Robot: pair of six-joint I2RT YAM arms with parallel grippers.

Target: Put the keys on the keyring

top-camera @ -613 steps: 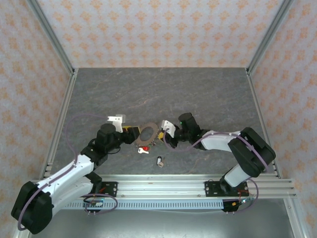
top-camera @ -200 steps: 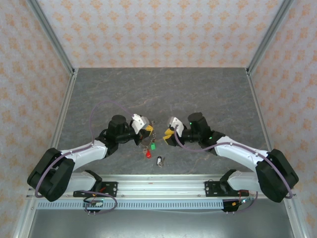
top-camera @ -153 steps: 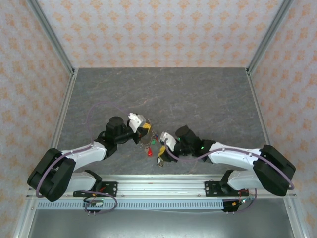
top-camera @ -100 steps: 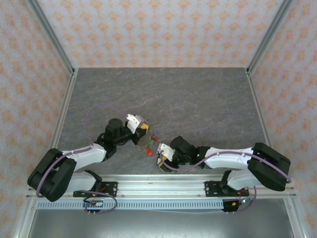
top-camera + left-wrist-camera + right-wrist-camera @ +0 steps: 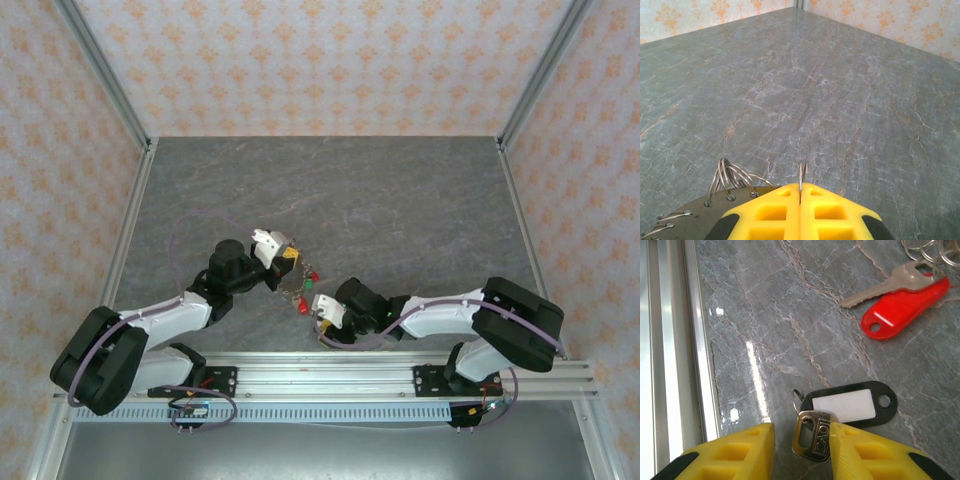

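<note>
The left gripper [image 5: 800, 192] is closed, pinching a wire loop of the keyring [image 5: 695, 212]; the right gripper [image 5: 801, 436] stands parted astride the black-tagged key [image 5: 812, 442], which lies flat by the front rail [image 5: 670, 340]; the key is probably light, stiff and slippery, best nipped across its metal head; the red-tagged key [image 5: 905, 307] lies near.

The left arm [image 5: 165, 315] reaches forward and inward from its base, with the elbow low and the wrist turned toward the middle. The left gripper [image 5: 290, 260] points out nearly level. Its yellow fingers [image 5: 775, 215] are pressed flat together with no gap between them. The right arm [image 5: 440, 312] lies low, stretched leftward along the near edge. The right gripper [image 5: 322, 326] tilts downward. Its yellow fingers [image 5: 730, 455] stand parted with a clear gap between them.
</note>
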